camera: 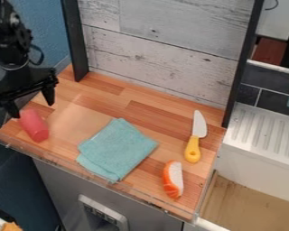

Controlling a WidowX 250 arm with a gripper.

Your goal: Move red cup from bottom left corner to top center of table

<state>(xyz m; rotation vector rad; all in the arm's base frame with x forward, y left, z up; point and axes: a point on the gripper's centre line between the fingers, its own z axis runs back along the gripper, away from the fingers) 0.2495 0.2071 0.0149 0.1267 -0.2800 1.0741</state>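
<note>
I have the fingers [48, 96] wide by the cup [34, 126], which seems to lie sideways, so an off-centre squeeze could roll it off the counter [150, 113].

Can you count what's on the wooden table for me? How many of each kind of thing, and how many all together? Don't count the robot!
Red cup: 1
Blue-green cloth: 1
Knife with a yellow handle: 1
Orange and white food piece: 1
Total: 4

A wooden counter [101, 94] holds a red cup [34, 125] at left, teal cloth [117, 149] centrally, knife [196, 136] and orange-and-white toy food [173, 179] at right.
</note>
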